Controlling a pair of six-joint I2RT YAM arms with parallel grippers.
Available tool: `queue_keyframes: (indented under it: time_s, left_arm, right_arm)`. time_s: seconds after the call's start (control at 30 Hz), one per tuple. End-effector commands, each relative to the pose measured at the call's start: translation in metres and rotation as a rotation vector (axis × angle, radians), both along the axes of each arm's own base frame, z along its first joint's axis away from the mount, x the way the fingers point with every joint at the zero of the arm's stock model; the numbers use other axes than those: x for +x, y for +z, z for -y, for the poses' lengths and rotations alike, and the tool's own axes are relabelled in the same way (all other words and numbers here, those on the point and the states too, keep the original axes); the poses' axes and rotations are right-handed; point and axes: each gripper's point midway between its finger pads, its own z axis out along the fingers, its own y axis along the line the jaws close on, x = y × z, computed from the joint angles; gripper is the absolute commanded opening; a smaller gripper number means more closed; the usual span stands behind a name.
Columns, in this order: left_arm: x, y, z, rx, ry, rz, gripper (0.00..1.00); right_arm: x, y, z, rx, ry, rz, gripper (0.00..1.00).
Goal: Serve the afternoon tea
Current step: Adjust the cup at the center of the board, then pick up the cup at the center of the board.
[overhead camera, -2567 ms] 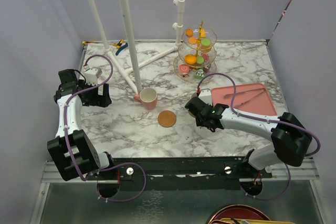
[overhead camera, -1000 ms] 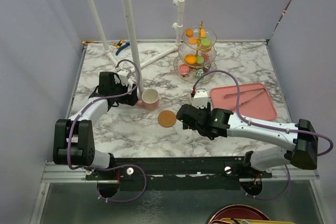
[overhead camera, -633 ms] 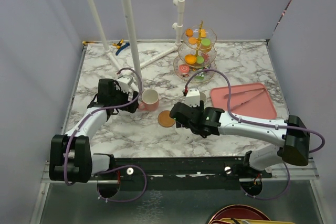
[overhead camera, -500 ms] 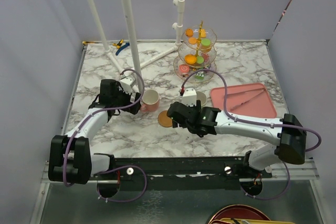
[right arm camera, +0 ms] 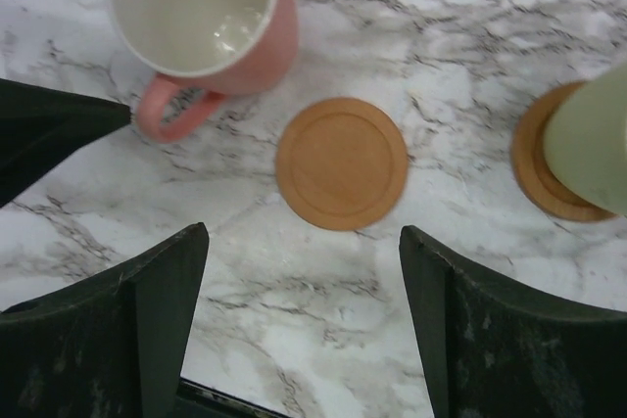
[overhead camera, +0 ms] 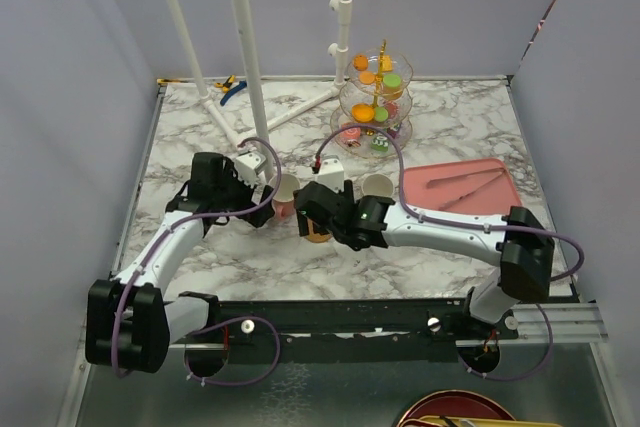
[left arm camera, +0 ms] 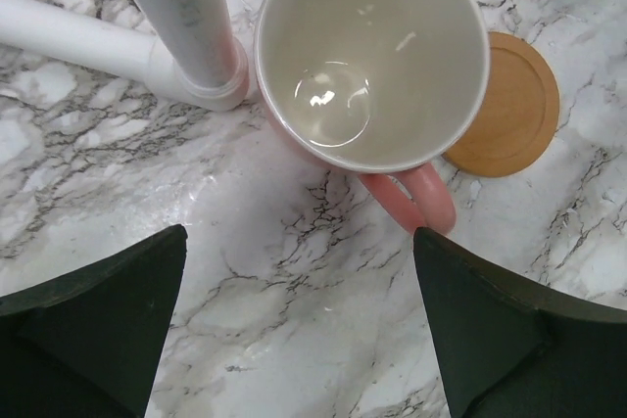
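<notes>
The pink mug (overhead camera: 286, 190) stands empty next to a white pipe foot, handle toward my left gripper (overhead camera: 264, 209). In the left wrist view the mug (left arm camera: 372, 56) lies just beyond the open, empty gripper (left arm camera: 299, 242), its handle by the right finger (left arm camera: 509, 330). A bare brown coaster (right arm camera: 341, 162) lies just ahead of my open, empty right gripper (right arm camera: 304, 242), which hovers over it in the top view (overhead camera: 310, 215). The pale-green mug (overhead camera: 377, 186) sits on the second coaster (right arm camera: 537, 171). The glass three-tier stand (overhead camera: 372, 102) holds macarons and cakes at the back.
A white pipe frame (overhead camera: 247, 67) rises beside the pink mug, its foot (left arm camera: 211, 85) touching the mug's side. A flat pink tray (overhead camera: 462, 189) with tongs lies at the right. Blue-handled pliers (overhead camera: 230, 87) lie at the back left corner.
The right gripper has swung left from beside the pale-green mug to over the bare coaster. The left gripper has come in from the left up to the pink mug's handle.
</notes>
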Motion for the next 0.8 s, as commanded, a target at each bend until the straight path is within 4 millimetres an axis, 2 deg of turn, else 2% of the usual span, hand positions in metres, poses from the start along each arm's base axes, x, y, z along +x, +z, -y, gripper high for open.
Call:
queue_keyframes:
  time_s: [0.0, 0.1, 0.23, 0.43, 0.63, 0.77]
  left_arm:
    - [0.001, 0.03, -0.002, 0.054, -0.068, 0.064, 0.99]
    - [0.015, 0.035, -0.024, 0.155, 0.02, 0.108, 0.99]
    - [0.025, 0.038, -0.047, 0.223, 0.114, 0.127, 0.99]
    - [0.043, 0.046, -0.082, 0.16, 0.297, 0.088, 0.99]
    - [0.06, 0.056, -0.116, 0.045, 0.407, 0.074, 0.99]
    - [0.07, 0.053, -0.129, 0.062, 0.446, 0.086, 0.99]
  right_arm:
    - [0.005, 0.0, -0.047, 0.048, 0.12, 0.003, 0.84]
    - [0.008, -0.007, -0.068, 0.049, 0.16, -0.004, 0.84]
    - [0.015, -0.019, -0.087, 0.041, 0.179, 0.003, 0.83]
    - [0.025, -0.031, -0.106, 0.048, 0.182, 0.018, 0.82]
    - [0.045, -0.052, -0.098, -0.046, 0.111, 0.054, 0.74]
    - [0.051, -0.06, -0.083, -0.06, 0.086, 0.045, 0.6]
